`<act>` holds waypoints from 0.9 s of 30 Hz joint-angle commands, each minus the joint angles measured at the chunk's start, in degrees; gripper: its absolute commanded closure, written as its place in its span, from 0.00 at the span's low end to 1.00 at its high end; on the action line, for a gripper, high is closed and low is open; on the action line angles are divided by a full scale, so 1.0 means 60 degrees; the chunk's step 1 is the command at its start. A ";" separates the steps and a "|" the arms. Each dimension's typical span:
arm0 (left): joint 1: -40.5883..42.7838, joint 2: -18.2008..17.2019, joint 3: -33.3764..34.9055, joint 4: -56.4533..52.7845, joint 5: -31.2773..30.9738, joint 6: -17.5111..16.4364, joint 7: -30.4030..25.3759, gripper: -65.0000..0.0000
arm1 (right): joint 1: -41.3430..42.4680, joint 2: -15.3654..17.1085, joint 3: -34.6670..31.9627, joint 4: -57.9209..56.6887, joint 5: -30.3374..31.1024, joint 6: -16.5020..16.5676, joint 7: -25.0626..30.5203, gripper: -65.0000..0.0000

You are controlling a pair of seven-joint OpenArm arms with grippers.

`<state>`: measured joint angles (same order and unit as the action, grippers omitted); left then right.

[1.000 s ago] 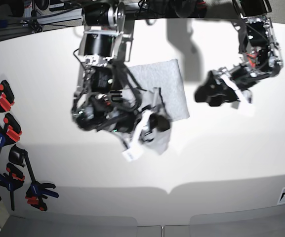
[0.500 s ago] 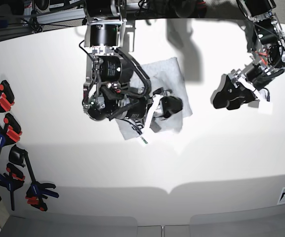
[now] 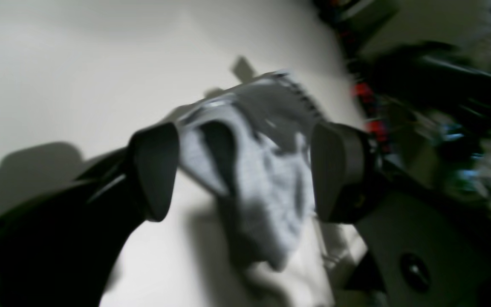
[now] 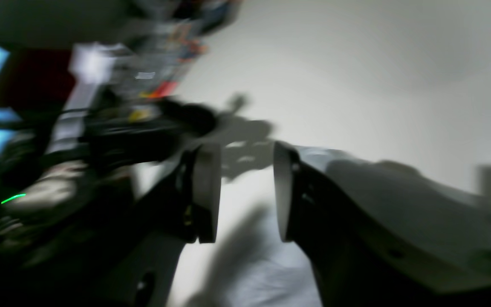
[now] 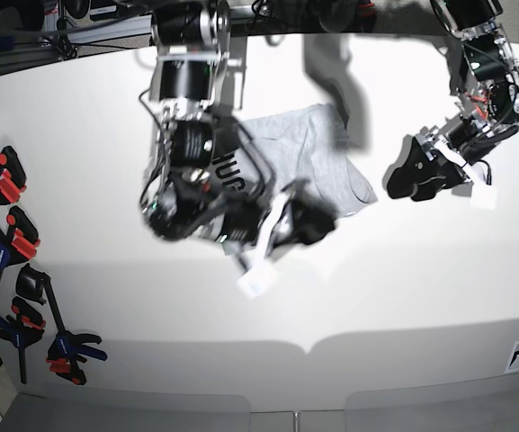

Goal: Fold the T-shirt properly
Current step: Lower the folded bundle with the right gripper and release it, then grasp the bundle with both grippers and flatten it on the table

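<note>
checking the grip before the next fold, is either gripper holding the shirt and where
Neither. The right gripper stands open over the T-shirt with nothing between its pads. The left gripper is open, off the cloth.

Both arms are built of black motor housings in silvery metal brackets, strung with black cables. The left arm (image 5: 486, 85) shows small red-orange spots among its wiring, and a white tag by its matt black gripper (image 5: 416, 180). The right arm (image 5: 187, 135) ends in a black gripper (image 5: 299, 220) with narrow, straight-edged pads (image 4: 205, 192) and white labels.
</note>
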<state>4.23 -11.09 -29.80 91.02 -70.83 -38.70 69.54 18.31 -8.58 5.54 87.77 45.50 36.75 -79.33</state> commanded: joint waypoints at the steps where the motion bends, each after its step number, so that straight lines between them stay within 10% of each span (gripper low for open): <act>1: -0.0117 -0.0066 -0.0022 0.0310 -0.0962 -0.0062 0.0317 0.32 | 0.0430 -0.0070 0.0142 0.0168 -0.0386 0.0135 0.0750 0.70; 4: -0.0033 -0.0062 0.0120 0.1137 -0.2362 -0.0217 0.1683 0.32 | 0.0769 -0.0070 0.0528 0.0135 -0.2656 0.0033 0.2401 0.70; 9: -0.0022 -0.0022 0.1377 0.3184 -0.2182 -0.0217 0.0834 0.32 | 0.0867 0.0820 0.0565 -0.0215 -0.4353 -0.0550 0.3581 0.70; 16: -0.0015 -0.0011 0.4874 0.3676 0.3122 -0.0217 -0.1614 0.32 | 0.0914 0.1971 0.0568 -0.1257 -0.4878 -0.0703 0.3840 0.70; 18: -0.0015 -0.0011 0.5719 0.3614 0.4524 0.0623 -0.2073 0.32 | 0.0914 0.2171 0.0565 -0.1563 -0.4863 -0.0703 0.3880 0.70; 25: -0.0015 -0.0011 0.8313 0.3275 0.7071 0.1315 -0.2291 0.32 | 0.0914 0.1796 0.0565 -0.2911 -0.4408 -0.0648 0.4095 0.70; 27: -0.0022 -0.0011 0.8867 0.2761 0.8225 0.2277 -0.2397 0.32 | 0.0892 0.1588 0.0557 -0.3144 -0.4404 -0.0313 0.4098 0.70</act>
<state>4.89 -11.05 23.83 106.63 -20.51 -24.53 56.01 21.85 0.62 8.82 67.96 18.06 34.28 -56.38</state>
